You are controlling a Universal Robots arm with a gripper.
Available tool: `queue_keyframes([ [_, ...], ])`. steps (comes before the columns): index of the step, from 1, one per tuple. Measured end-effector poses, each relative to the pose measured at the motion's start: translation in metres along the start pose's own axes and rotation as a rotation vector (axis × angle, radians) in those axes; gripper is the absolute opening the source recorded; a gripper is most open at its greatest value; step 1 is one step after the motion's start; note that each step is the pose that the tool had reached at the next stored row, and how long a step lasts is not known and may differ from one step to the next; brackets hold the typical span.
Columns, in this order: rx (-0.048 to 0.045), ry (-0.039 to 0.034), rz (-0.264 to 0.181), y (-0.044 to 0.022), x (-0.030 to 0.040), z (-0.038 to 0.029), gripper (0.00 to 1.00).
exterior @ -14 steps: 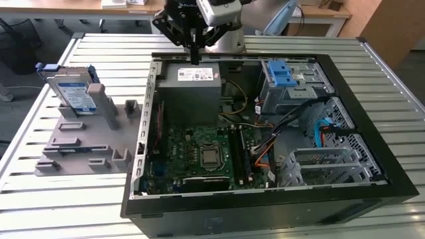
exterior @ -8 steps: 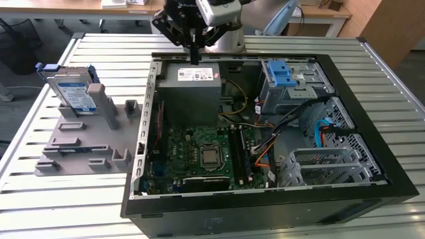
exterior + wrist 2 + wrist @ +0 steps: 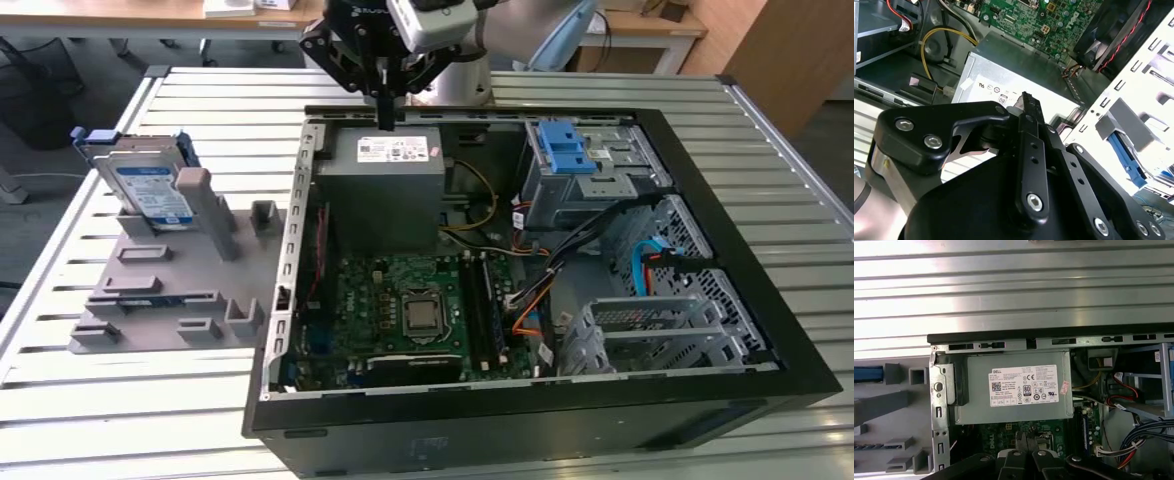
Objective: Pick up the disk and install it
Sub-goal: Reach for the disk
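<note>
Standing on edge, slightly tilted, in grey fixture (image 3: 147, 300) at exterior view's left: disk (image 3: 144, 185). Silver body, blue-and-white label on visible face, blue carrier bracket framing edges. Fixture lies on slatted metal table (image 3: 134, 400), just beside open computer case (image 3: 534, 420). Gripper (image 3: 387, 118) hangs well apart from disk, over grey power supply (image 3: 387, 200) by case's rear wall; fingers (image 3: 1026, 107) pressed together, pinching nothing. Bare slats around fixture, open air above disk. 1 blue-latched drive bay (image 3: 574, 165) in case's front corner, exterior view's right.

Bright light, harsh glare on slatted table (image 3: 1014, 285), dimmer inside computer case (image 3: 534, 425).
</note>
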State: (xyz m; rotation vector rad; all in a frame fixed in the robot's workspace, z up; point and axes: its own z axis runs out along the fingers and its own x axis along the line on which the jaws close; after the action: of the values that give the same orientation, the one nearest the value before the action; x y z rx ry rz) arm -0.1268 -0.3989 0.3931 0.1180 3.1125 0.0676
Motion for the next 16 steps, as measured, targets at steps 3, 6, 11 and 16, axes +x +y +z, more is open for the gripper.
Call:
queue_keyframes([
  [3, -0.0001, -0.0001, 0.0, 0.0, 0.0005, 0.0001, 0.11],
  [6, 0.0, 0.0, 0.0, -0.0001, 0.0009, 0.0001, 0.11],
  [11, -0.0001, -0.0001, 0.0, -0.0001, 0.0017, 0.0003, 0.11],
  [16, 0.0, 0.0, 0.0, -0.0002, 0.0027, 0.0003, 0.11],
])
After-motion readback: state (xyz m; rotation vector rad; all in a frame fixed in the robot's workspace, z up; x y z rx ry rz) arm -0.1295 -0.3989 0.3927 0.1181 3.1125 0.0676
